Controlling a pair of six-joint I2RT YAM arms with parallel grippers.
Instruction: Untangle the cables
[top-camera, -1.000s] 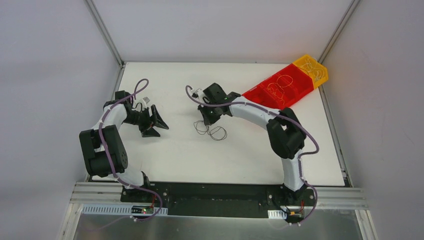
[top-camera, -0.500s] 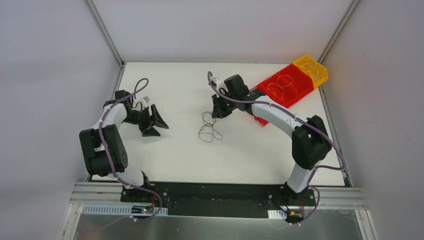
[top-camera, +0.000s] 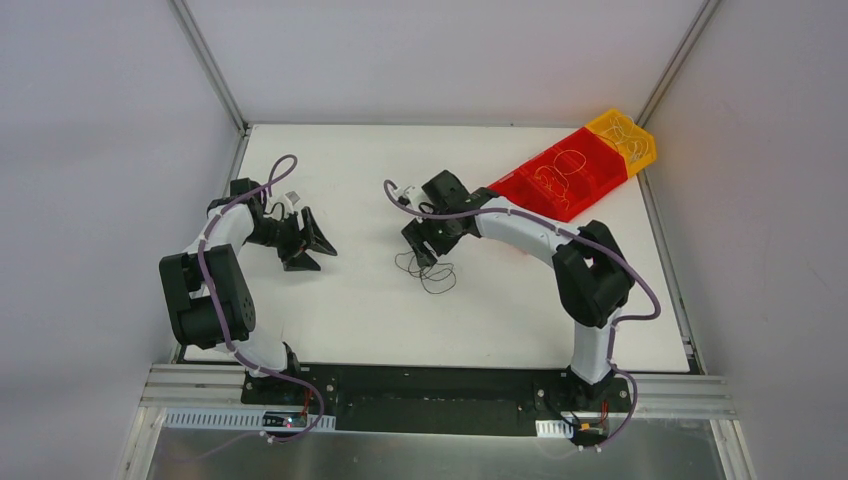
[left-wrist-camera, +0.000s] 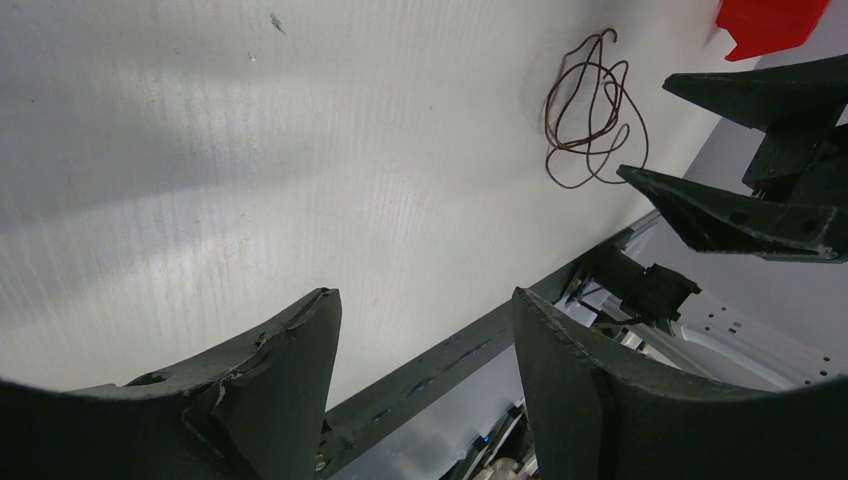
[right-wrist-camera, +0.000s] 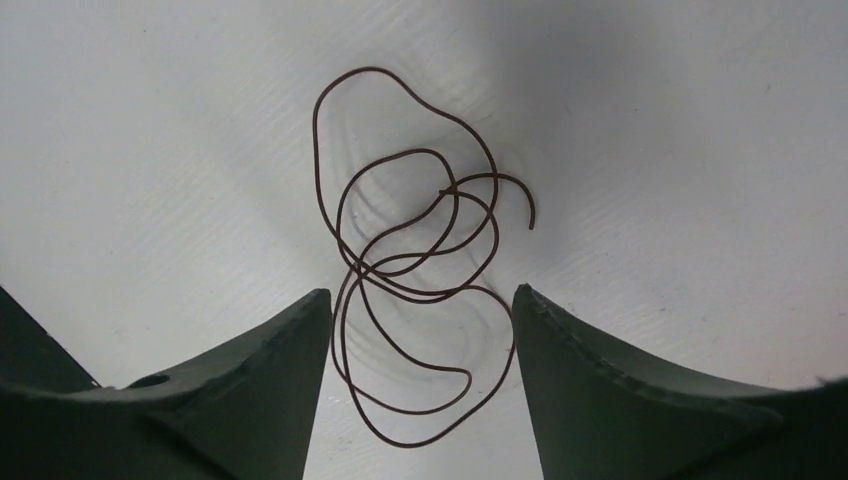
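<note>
White table (top-camera: 340, 320), grey walls (top-camera: 100, 150); cables (right-wrist-camera: 415, 270) by wide right fingers (right-wrist-camera: 260, 400), left fingers (left-wrist-camera: 250, 400) wide too.

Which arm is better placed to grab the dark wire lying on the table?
Right. The right pincer hangs open directly over the wire, straddling it; the left pincer, also open, sits well off to the side.

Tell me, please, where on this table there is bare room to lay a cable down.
The widest bare patch is the strip of table between the cable and the near edge. Another lies along the far edge, between the left gripper and the red tray. Crowded: around the right gripper, just over the cable, jaws open.
</note>
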